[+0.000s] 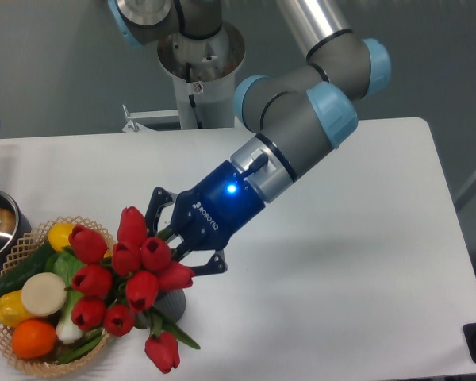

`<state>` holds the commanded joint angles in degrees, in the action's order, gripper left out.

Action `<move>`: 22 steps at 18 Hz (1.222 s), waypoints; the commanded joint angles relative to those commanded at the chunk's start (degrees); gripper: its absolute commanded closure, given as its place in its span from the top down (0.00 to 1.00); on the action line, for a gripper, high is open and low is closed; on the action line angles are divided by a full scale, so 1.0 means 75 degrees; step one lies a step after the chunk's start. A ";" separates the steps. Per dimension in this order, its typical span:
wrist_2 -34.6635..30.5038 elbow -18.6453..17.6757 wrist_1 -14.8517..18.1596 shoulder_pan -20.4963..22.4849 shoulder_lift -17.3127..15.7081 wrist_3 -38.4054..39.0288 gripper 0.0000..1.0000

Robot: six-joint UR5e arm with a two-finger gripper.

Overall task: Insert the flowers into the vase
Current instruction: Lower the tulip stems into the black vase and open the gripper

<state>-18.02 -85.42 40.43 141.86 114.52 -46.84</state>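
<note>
Camera: gripper (168,238) clasps flowers (123,274) over vase (173,302); basket (103,337) holds vegetables (44,294).

red tulip bunch (123,278) tilted over mostly hidden grey vase (171,303)

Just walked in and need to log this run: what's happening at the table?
The arm's gripper is shut on a bunch of red tulips, holding it tilted over the dark grey vase, which is mostly hidden behind the blooms. Whether the stems are inside the vase cannot be seen. A wicker basket of vegetables sits just left.
</note>
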 joint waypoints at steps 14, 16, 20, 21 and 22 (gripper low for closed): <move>-0.0047 -0.1629 0.0011 -0.0012 -0.0434 -0.1569 0.21; -0.0070 -0.1747 0.0011 -0.0023 -0.0434 -0.1653 0.25; -0.0094 -0.1992 0.0012 0.0012 -0.0434 -0.1852 0.40; -0.0094 -0.2086 0.0012 0.0035 -0.0445 -0.1887 0.44; -0.0094 -0.2156 0.0012 0.0082 -0.0457 -0.1911 0.46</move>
<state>-18.72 -101.60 40.52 142.47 111.09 -61.17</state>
